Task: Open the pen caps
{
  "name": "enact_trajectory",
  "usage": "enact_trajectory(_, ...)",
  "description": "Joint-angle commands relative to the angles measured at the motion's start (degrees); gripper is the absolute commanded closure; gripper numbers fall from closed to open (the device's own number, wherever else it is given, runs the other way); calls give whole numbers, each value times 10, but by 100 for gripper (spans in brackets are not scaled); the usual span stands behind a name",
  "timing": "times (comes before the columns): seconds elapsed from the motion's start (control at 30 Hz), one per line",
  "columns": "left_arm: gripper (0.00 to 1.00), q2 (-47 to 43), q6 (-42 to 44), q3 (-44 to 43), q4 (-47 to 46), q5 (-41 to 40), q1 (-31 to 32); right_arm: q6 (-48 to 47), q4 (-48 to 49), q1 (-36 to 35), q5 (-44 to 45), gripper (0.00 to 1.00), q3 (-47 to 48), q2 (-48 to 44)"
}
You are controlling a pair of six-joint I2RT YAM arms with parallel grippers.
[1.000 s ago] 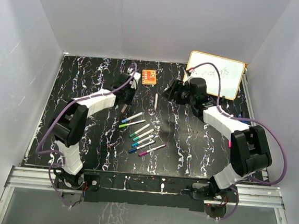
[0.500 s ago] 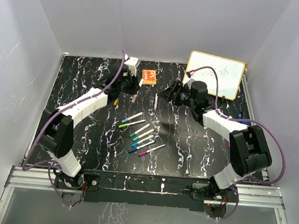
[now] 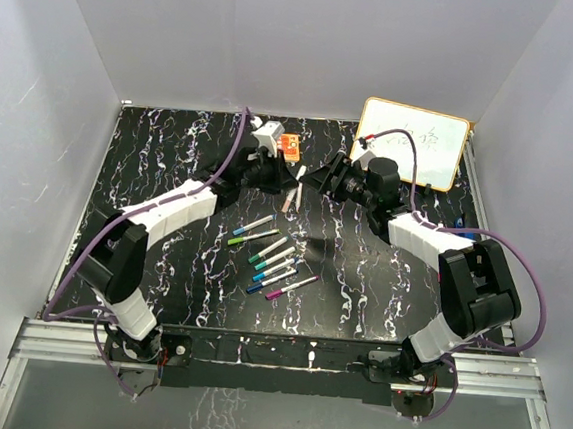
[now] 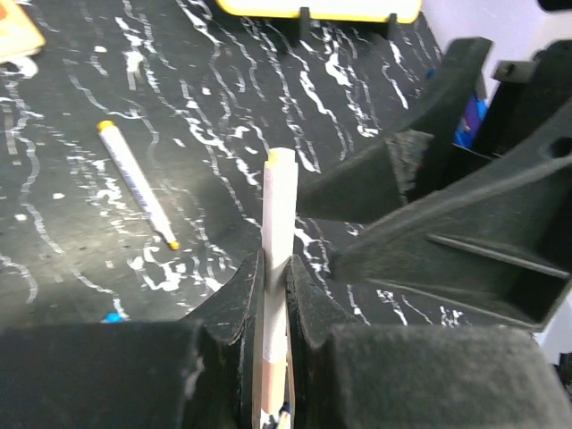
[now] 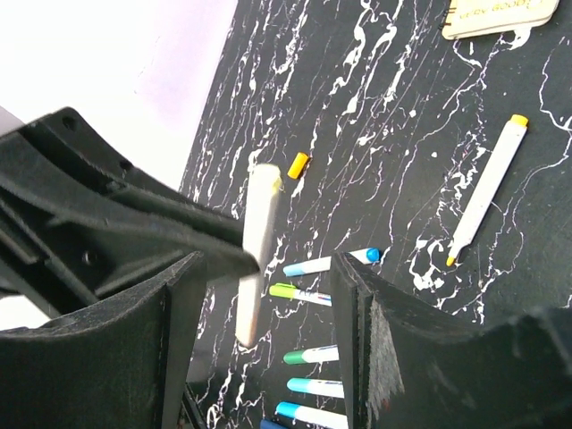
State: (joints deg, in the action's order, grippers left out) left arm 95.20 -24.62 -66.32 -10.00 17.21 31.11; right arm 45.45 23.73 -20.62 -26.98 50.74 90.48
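The pen [image 4: 278,223] is off the table [image 3: 170,164], pinched mid-barrel in the tightly closed left gripper [image 4: 275,273]. Its free end points toward the right gripper [image 5: 268,268] — half open, holding nothing. Whether that end is the capped one we cannot tell. We should square the right jaws over it, close gently, then pull straight along the barrel — no sideways twist.

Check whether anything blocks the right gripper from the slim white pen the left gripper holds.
Nothing visible does. The open right gripper sits close beside the slim white pen clamped in the left gripper, with nothing between them.
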Motion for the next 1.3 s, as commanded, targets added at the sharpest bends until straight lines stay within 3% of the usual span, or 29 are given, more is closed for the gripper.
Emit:
enact_trajectory(0.0,100,10,-25,-24,-30,23,31,14,48,0,2,45,-1,-1)
enact_trajectory(0.3,100,18,-46,-24,-57,22,61,19,42,0,15,49,-4,0)
enact_trajectory(0.63,100,13,-60,-21,-84,10,72,26,44,0,18,64,-11,3)
enact_trajectory(0.93,100,-7,-68,-6,-100,-15,72,28,46,1,23,71,-20,7)
enact_trajectory(1.03,100,-13,-68,-3,-100,-19,72,27,46,0,28,80,-22,7)
enact_trajectory(1.13,100,-18,-67,-2,-97,-23,72,27,47,1,33,99,-25,8)
enact_trajectory(1.17,98,-20,-68,-1,-94,-23,73,28,47,1,36,100,-26,8)
enact_trajectory(1.27,67,-32,-68,7,-92,-31,72,28,47,2,42,100,-28,7)
